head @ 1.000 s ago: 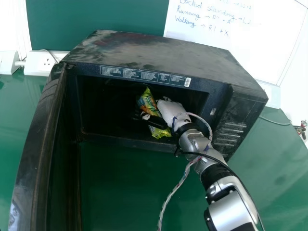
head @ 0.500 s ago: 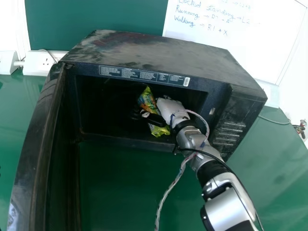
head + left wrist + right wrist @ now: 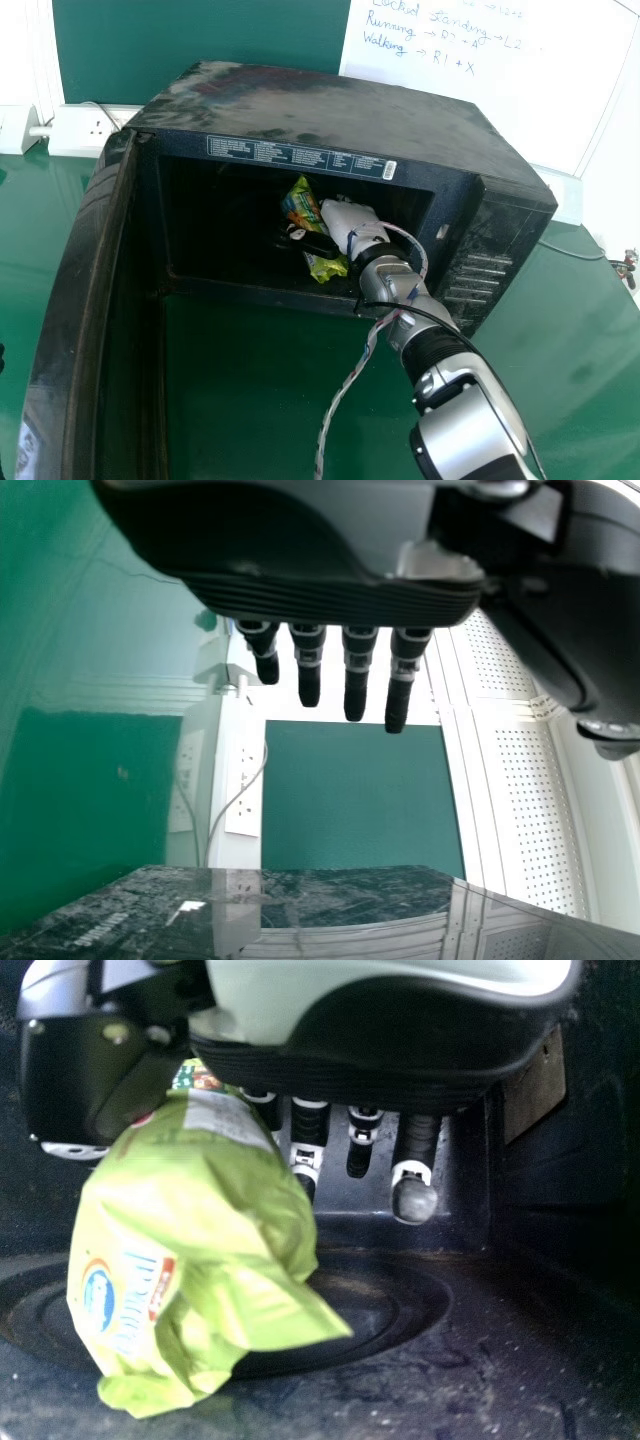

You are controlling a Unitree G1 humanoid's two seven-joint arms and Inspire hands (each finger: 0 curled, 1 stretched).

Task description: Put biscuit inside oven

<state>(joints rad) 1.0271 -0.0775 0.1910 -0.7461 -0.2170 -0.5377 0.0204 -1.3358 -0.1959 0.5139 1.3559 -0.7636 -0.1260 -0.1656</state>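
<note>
My right hand [image 3: 348, 220] is inside the cavity of the black oven [image 3: 350, 110], whose door stands open at the left. Its thumb lies across the green biscuit packet [image 3: 325, 267], which is tilted at the hand's left side. In the right wrist view the packet [image 3: 190, 1230] is pinched at its upper part by my right hand [image 3: 390, 1050], above the oven's round plate [image 3: 400, 1305]. The far fingertips are partly hidden by the packet. My left hand [image 3: 357, 670], with fingers straight and nothing held, is beside the open oven door's outer face in the left wrist view.
The open oven door [image 3: 80, 310] rises along the left. The cavity's right wall and control side [image 3: 485, 260] stand close to the right arm. A socket strip [image 3: 85, 130] and a whiteboard [image 3: 500, 80] are behind the oven.
My right hand and forearm have shifted slightly left inside the oven, and the packet has moved a little left with the hand.
</note>
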